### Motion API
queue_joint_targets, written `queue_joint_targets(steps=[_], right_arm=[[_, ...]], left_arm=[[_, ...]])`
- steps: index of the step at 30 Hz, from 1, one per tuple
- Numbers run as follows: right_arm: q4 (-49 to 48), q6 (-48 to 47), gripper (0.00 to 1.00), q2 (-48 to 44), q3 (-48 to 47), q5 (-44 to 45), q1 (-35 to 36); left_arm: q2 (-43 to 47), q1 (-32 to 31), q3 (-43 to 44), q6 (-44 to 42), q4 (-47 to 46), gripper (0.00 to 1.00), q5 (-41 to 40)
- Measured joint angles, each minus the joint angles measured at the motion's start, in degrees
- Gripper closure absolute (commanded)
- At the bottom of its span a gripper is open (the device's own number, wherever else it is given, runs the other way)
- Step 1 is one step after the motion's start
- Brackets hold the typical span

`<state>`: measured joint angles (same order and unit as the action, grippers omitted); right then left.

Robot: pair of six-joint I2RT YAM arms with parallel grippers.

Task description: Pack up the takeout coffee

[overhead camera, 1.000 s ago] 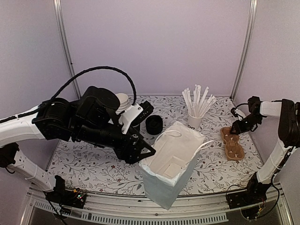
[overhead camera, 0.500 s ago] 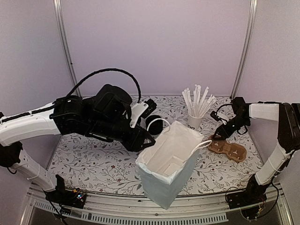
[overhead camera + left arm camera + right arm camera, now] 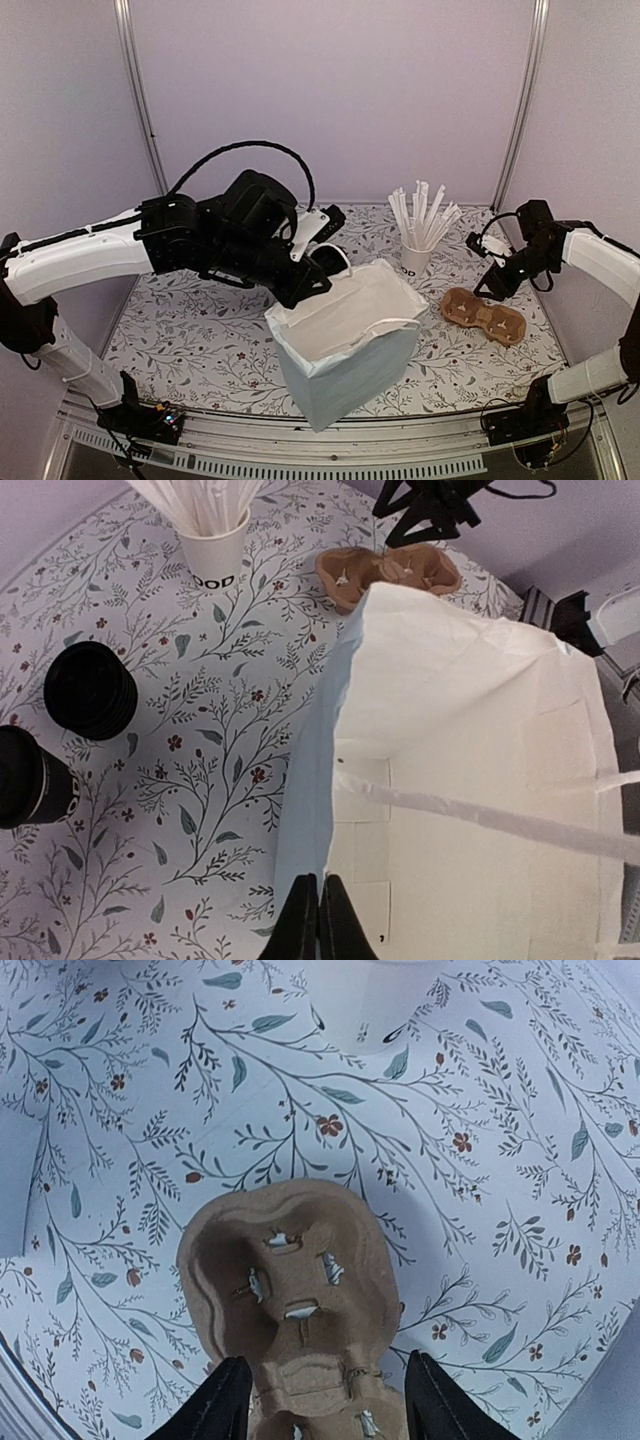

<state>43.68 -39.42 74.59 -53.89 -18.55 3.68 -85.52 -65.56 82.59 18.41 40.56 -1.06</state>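
Note:
The takeout coffee, a black cup with a black lid, stands at the left edge of the left wrist view, partly cut off. In the top view my left arm hides it. My left gripper is shut on the far rim of the white paper bag. The bag stands open at the middle of the table. My right gripper is open, its fingers above a brown cardboard cup carrier that lies flat on the table.
A stack of black lids sits beside the coffee. A white cup of wrapped straws stands behind the bag. Metal frame posts and purple walls close in the floral table.
My left gripper has shut on the bag's rim and drawn the bag left and more upright. The carrier has been laid flat, and my right gripper has widened and risen.

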Motion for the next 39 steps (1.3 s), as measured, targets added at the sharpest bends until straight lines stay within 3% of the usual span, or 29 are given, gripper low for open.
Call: queue_joint_targets(steps=[8, 12, 16, 39], right_arm=[[4.20, -4.90, 0.52, 1.11, 3.34, 2.08, 0.00], [4.44, -5.68, 0.52, 1.77, 3.61, 3.26, 0.00], [4.48, -6.32, 0.52, 1.77, 4.09, 4.72, 0.00], [4.52, -8.61, 0.59, 7.48, 4.46, 6.86, 0.00]], left_arm=[[-0.13, 0.81, 1.73, -6.27, -1.60, 1.00, 0.37], [-0.96, 1.20, 2.40, -8.41, -2.60, 0.71, 0.39], [-1.92, 2.05, 2.71, -9.01, -3.45, 0.58, 0.44], [-1.27, 3.06, 1.77, -9.18, -5.01, 0.54, 0.46]])
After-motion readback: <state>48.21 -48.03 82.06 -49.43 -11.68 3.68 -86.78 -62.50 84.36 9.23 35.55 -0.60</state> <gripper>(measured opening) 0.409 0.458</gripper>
